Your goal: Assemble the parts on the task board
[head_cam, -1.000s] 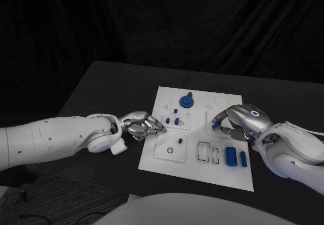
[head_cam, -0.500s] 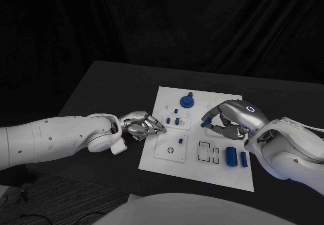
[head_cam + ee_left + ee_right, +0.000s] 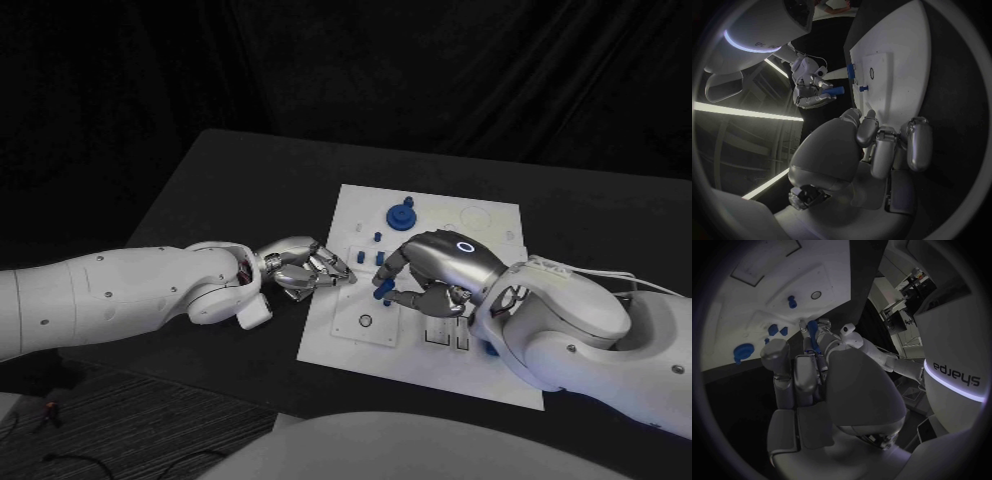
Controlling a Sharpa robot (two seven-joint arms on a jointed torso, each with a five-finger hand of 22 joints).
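The white task board (image 3: 346,205) lies mid-table. My right hand (image 3: 433,268) hovers over its middle and pinches a small blue part (image 3: 384,290) at its fingertips; the left wrist view shows that part (image 3: 834,90) in the right hand (image 3: 809,92), and so does the right wrist view (image 3: 811,334). My left hand (image 3: 303,266) has curled fingers at the board's left edge and holds nothing; its fingertips (image 3: 870,116) touch the board (image 3: 904,60). A round blue knob (image 3: 400,215) and four short blue pegs (image 3: 368,257) stand on the board.
A small inset plate with a round hole (image 3: 365,320) sits near the board's front left, and rectangular slots (image 3: 447,335) lie beside it. My right forearm (image 3: 577,320) covers part of the board's right edge. Bare black table (image 3: 245,190) surrounds the board.
My right hand has swung left across the board with the blue part, from the right side to over the middle. The left hand has stayed put.
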